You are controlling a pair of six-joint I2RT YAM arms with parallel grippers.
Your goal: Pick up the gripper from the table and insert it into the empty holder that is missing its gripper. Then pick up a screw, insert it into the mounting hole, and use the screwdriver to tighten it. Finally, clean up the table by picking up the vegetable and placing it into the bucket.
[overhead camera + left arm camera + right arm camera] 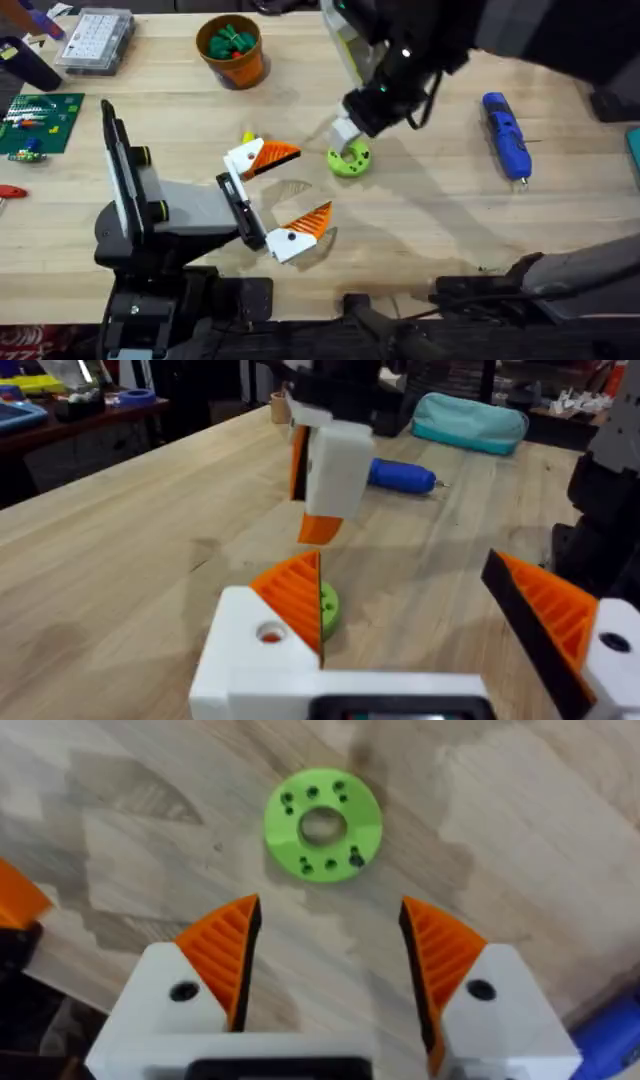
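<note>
While right pincer (325,970) hovers open above green round disc (322,822) | left pincer (272,200) open | step: cleanup pick | next: descend, straddle, close

Left gripper (440,615) jaws apart; screwdriver (402,475) beyond.

Left tool (282,197) and right tool (330,955) spread wide.

**A robotics workshop bench**

A wide plank table (420,230) carries maker's gear: a blue electric screwdriver (505,133), a clear compartment box (95,40) of small parts, a green circuit board (38,122) and a green 3D-printed ring (322,823). Cluttered benches stand in the room behind.
</note>
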